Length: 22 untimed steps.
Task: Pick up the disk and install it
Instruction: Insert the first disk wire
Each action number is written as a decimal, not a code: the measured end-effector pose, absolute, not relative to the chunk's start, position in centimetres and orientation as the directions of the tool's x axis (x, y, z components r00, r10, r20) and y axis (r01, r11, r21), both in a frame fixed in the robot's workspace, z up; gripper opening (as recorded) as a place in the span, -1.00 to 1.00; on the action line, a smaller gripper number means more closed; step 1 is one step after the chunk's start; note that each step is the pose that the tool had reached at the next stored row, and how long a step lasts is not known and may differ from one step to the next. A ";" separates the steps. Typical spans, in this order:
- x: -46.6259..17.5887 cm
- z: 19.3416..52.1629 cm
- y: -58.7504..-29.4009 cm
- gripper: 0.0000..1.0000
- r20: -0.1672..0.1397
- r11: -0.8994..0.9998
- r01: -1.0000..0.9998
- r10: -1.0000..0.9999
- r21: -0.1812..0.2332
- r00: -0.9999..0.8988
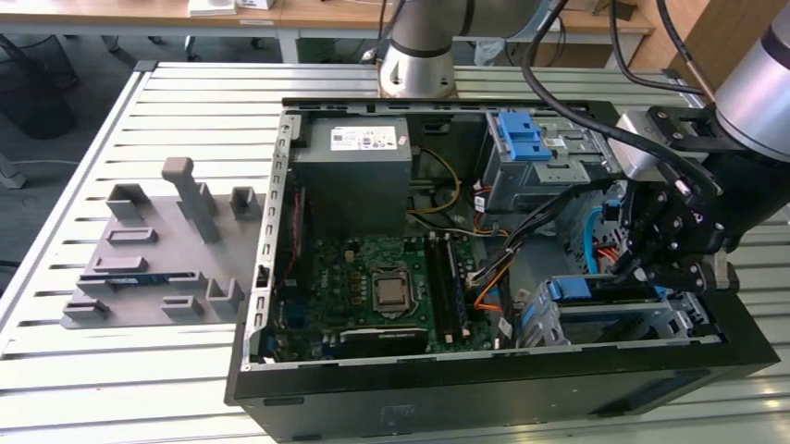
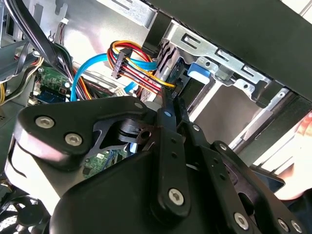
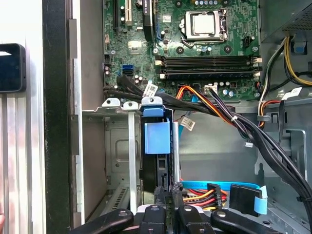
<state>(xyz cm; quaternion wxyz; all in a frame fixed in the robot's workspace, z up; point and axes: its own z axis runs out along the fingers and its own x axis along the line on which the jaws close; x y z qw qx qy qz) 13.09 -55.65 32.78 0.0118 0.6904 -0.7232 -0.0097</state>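
The disk point(image 3: 157, 146) stands on its edge in the metal drive cage point(image 3: 114, 146) inside the open computer case point(image 1: 494, 393). The gripper point(image 3: 168, 192) sits right at the disk's end, fingers pinched close together on it.

A black computer case point(image 1: 494, 393) lies open on a pale grey ribbed table point(image 1: 124, 388), its green motherboard point(image 1: 370, 287) dotted with a silver processor socket point(image 1: 392, 291). A blue bracket point(image 3: 157, 131) caps the disk point(image 3: 158, 165) in the silver-grey drive cage point(image 3: 117, 146), beside a light-blue data cable point(image 2: 92, 63) and a red, orange, yellow and black wire bundle point(image 2: 134, 61). The black gripper point(image 1: 667, 268) carries silver screws, and a dark grey moulded fixture point(image 1: 154, 259) sits to the exterior view's left.
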 end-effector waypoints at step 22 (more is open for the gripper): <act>13.1 32.9 -55.6 -0.51 -0.001 0.046 -0.998 -0.999 0.031 -0.046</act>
